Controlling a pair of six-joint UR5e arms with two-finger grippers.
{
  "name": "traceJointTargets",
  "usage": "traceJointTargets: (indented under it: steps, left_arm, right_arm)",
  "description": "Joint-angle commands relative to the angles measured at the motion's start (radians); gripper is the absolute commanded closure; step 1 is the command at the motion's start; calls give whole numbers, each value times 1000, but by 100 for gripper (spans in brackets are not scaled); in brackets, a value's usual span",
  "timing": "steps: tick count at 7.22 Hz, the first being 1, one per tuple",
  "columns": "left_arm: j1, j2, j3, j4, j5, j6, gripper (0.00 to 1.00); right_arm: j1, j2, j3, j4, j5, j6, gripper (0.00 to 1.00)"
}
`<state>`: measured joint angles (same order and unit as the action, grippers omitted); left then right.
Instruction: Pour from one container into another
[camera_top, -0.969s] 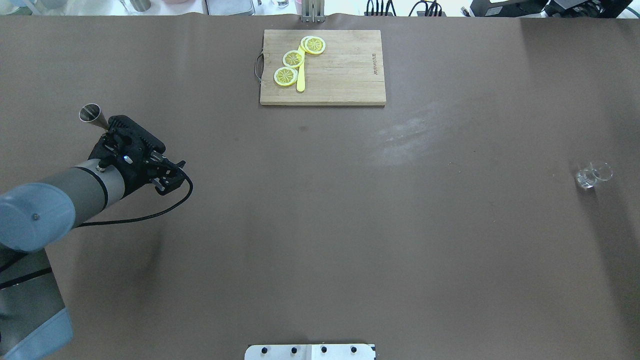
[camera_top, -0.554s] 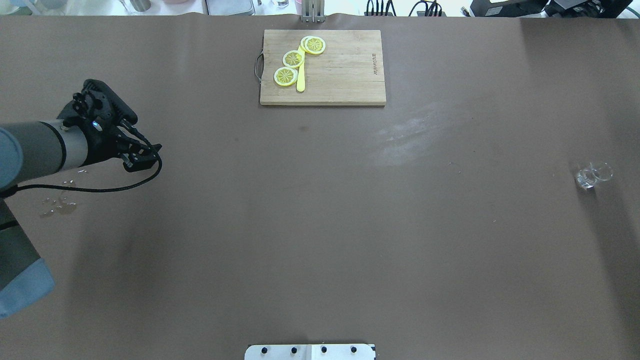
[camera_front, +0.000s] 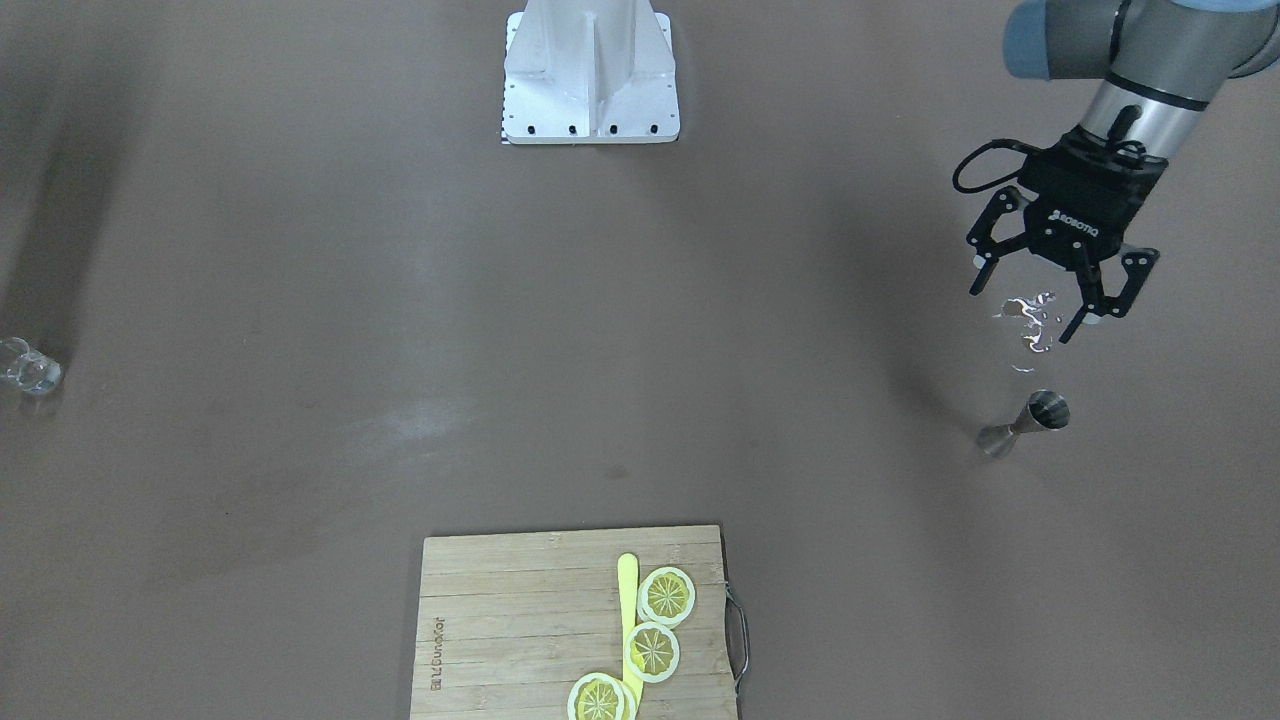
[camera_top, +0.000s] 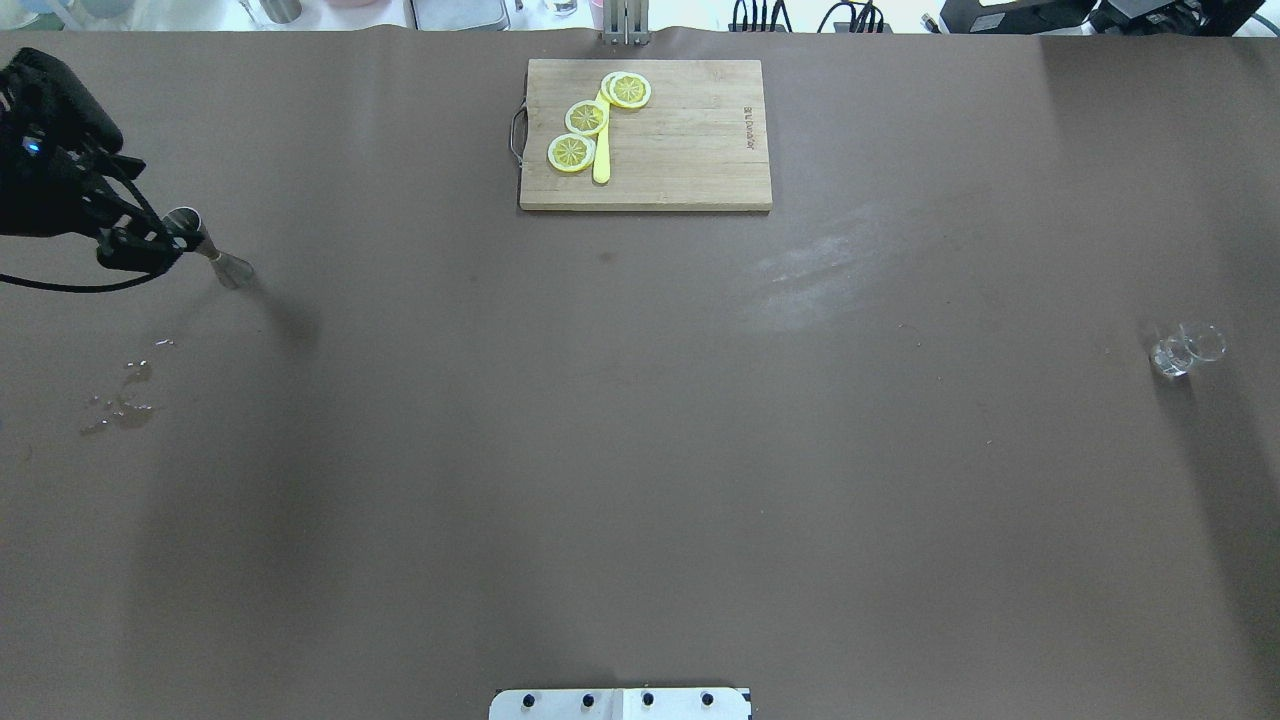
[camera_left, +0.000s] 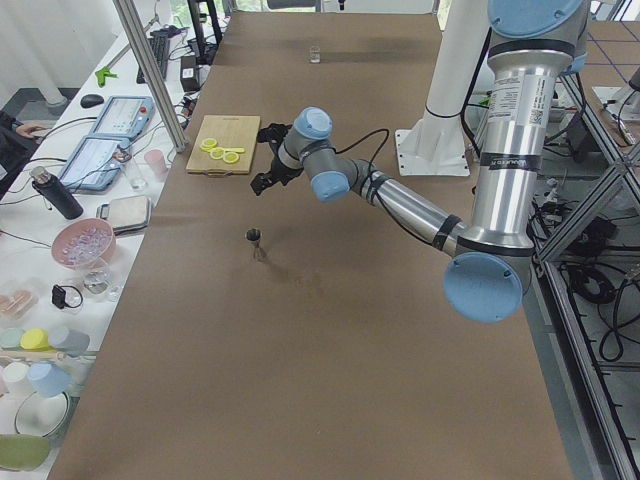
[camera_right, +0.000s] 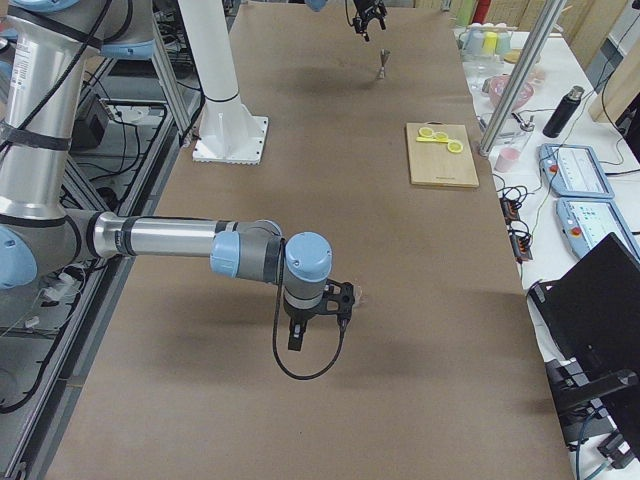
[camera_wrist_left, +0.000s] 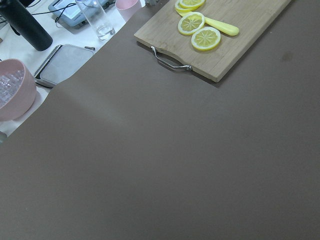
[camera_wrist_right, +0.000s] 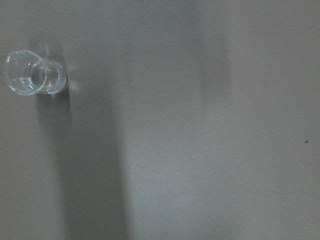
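Note:
The steel jigger (camera_front: 1025, 425) stands upright on the brown table, free of any grip; in the overhead view the jigger (camera_top: 212, 250) sits at the far left. My left gripper (camera_front: 1045, 312) hangs open and empty above the table, a short way robot-side of the jigger and not touching it. The clear glass (camera_top: 1186, 350) stands alone at the far right, and the right wrist view shows the glass (camera_wrist_right: 33, 79) from above. My right gripper (camera_right: 340, 297) shows only in the exterior right view, raised near the glass; it is open.
A patch of spilled droplets (camera_top: 120, 400) lies on the table by the left gripper. A wooden cutting board (camera_top: 690, 140) holding lemon slices (camera_top: 586, 118) and a yellow knife lies at the back centre. The robot's white base plate (camera_front: 590, 70) is at the near edge.
The left arm has swung away to the left and risen, uncovering the jigger and the spilled droplets. The jigger and the glass stay in place.

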<state>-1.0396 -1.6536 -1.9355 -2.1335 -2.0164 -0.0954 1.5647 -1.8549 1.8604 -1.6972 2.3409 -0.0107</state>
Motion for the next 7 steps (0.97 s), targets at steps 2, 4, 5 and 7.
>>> traceJointTargets:
  steps: [2,4,5,7]
  left_arm:
    - [-239,40,116,0,-264,132,3]
    - [-304,128,145,-2,-396,134,3]
    - [-319,164,151,-2,-430,134,3]
    - [-336,236,148,16,-475,125,3]
  right_arm:
    - [0,-1,0,-1,18,0,0]
    - [0,-6,3,2,20,0,0]
    - [0,-7,8,1,43,0,0]
    - [2,-9,8,1,46,0,0]
